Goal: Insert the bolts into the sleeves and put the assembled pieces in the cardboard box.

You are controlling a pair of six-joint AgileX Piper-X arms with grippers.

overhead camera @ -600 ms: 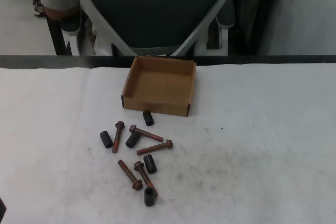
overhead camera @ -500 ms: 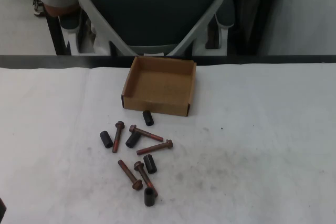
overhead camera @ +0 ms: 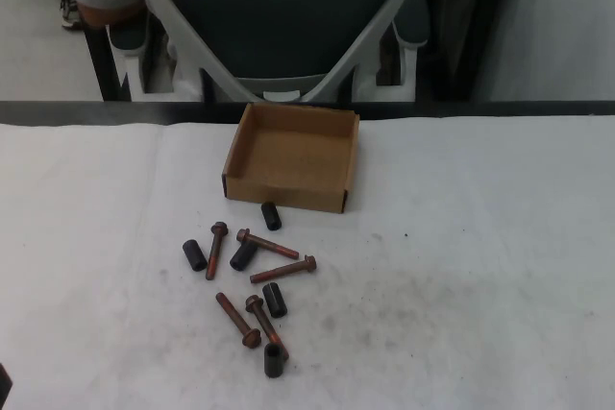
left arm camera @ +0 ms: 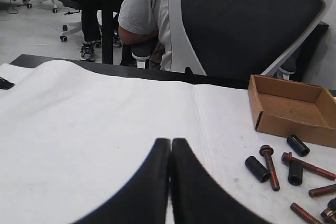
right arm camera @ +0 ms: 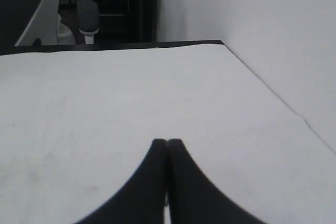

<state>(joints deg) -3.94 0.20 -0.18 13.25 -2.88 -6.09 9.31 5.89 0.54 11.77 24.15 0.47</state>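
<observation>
High view: cardboard box near the bench's far edge. Five bolts and five sleeves lie loose and separate at its 6 to 7 o'clock. Left gripper and right gripper each have their fingers pressed together, gripping nothing.

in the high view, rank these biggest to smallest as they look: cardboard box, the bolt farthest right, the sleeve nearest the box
1. cardboard box, by far
2. bolt farthest right
3. sleeve nearest the box, clearly shorter than that bolt
</observation>
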